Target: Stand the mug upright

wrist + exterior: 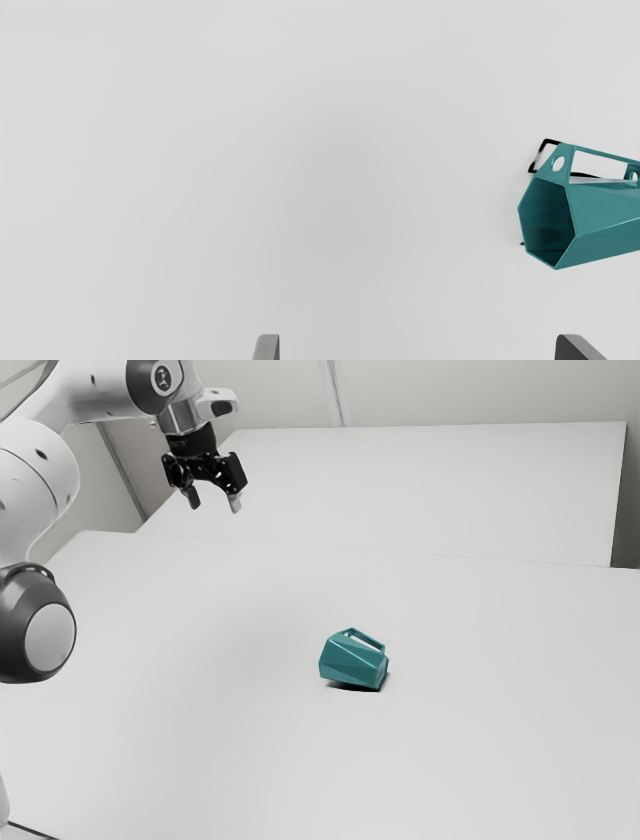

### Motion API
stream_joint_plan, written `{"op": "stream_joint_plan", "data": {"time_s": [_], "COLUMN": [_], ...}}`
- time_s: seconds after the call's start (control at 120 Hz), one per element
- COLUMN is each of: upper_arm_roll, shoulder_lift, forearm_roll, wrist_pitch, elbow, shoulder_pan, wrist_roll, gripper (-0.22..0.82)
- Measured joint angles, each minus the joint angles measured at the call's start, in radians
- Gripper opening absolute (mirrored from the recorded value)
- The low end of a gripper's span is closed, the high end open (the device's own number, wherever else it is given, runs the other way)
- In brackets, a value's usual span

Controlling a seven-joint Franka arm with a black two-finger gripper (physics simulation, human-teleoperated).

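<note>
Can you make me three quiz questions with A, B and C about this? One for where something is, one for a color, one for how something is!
1. Where is the gripper?
A. Inside the mug
B. Under the table
C. Up in the air

2. What color is the mug?
A. Teal
B. Red
C. Yellow

3. How is the mug?
A. Upright
B. On its side
C. Upside down

Right letters:
1: C, it hangs above the table, apart from the mug.
2: A, its walls are blue-green.
3: B, its open end faces sideways.
</note>
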Motion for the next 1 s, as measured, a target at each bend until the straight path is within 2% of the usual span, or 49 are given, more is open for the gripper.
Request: {"op": "stream_joint_plan", "data": {"time_s": [0.133,0.2,0.392,0.508,0.717,1.0], "upper_arm_roll": [-0.001,-0.014,-0.053,-0.054,-0.054,-0.054], "shoulder_lift": [-0.004,-0.036,-0.262,-0.325,-0.312,-0.188], "forearm_roll": [0.000,-0.006,-0.114,-0.253,-0.502,-0.648], "wrist_pitch": [0.000,0.002,0.137,0.208,0.280,0.355], "elbow": [-0.012,-0.060,-0.484,-0.643,-0.798,-0.807], "shoulder_pan": [0.002,-0.002,-0.004,0.001,0.007,-0.020], "wrist_roll": [0.004,0.006,0.009,0.020,0.096,0.224], "gripper": [0.60,0.60,0.60,0.60,0.60,0.60]}}
